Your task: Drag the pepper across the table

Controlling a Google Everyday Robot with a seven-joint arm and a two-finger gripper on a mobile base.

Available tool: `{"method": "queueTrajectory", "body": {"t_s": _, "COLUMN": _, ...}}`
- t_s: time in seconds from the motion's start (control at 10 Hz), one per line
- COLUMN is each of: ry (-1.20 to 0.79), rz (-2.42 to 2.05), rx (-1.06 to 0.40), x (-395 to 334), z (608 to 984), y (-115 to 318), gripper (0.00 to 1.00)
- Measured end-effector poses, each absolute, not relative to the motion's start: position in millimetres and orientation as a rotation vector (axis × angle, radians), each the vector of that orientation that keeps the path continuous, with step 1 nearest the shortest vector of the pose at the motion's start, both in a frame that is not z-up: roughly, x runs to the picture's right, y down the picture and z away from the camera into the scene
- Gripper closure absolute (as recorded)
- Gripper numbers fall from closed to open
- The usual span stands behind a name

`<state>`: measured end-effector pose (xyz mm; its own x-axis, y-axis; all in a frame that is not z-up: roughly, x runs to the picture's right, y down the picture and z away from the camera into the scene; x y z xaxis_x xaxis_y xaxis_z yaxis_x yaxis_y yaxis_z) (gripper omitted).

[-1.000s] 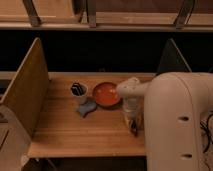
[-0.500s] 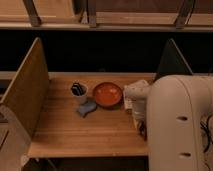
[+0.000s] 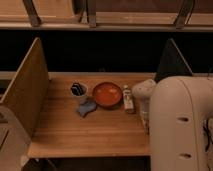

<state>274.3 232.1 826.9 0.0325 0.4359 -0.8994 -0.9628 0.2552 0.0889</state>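
My white arm (image 3: pixel 182 125) fills the right side of the camera view. Its gripper (image 3: pixel 146 121) hangs down at the table's right edge, just right of a small pale upright object. This object stands next to the orange bowl (image 3: pixel 107 94). I cannot tell whether it is the pepper; nothing else in view looks like one. The gripper does not appear to touch it.
On the wooden table (image 3: pixel 90 132) a pale cup (image 3: pixel 78 90) stands left of the bowl, with a blue cloth (image 3: pixel 87 108) in front of it. Upright wooden panels (image 3: pixel 26 92) close the left and right sides. A dark gap lies behind.
The arm and gripper have moved right toward the table's edge, uncovering the small pale object beside the bowl. The bowl, cup and cloth have not moved.
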Motion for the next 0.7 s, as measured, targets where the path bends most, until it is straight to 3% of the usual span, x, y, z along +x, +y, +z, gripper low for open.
{"method": "queueTrajectory", "body": {"t_s": 0.1, "ry": 1.011, "rz": 1.211, "rx": -0.672, "x": 273.7, "z": 826.6, "y": 232.0, "gripper": 0.98}}
{"method": "queueTrajectory", "body": {"t_s": 0.7, "ry": 1.010, "rz": 1.209, "rx": -0.674, "x": 271.1, "z": 827.0, "y": 231.6, "gripper": 0.40}}
